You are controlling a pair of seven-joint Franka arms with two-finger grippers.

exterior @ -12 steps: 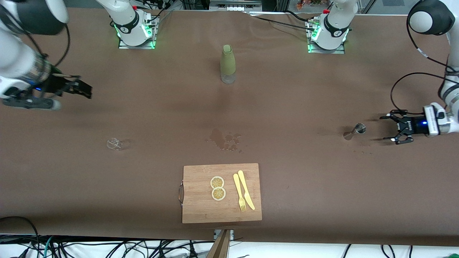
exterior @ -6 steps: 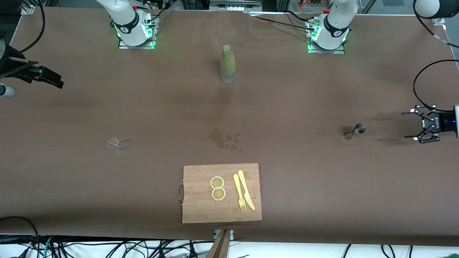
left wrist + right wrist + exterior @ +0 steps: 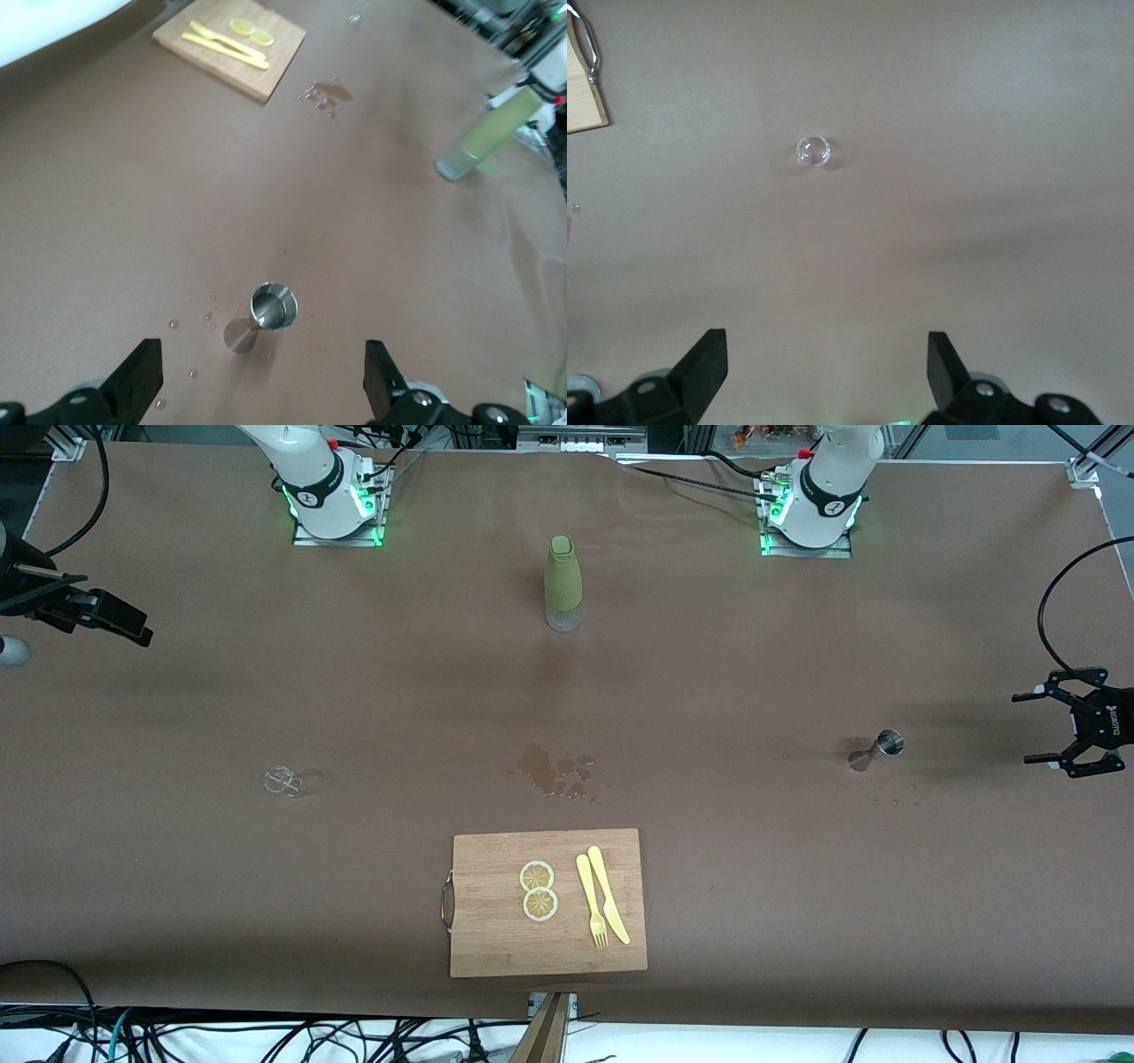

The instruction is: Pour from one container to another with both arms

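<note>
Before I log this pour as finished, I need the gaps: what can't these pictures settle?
- Glass cup: too small and clear in the front and right wrist views to show any liquid.
- Jigger: its contents are unreadable in either view.
- Right gripper: the front view's edge cuts off its arm.
- Left gripper: likewise cut off.

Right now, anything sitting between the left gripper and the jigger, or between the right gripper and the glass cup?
Nothing visible. The left gripper is open at the left arm's end of the table, with bare brown table between it and the steel jigger. The right gripper is open away from the glass cup, only bare table around it.
</note>
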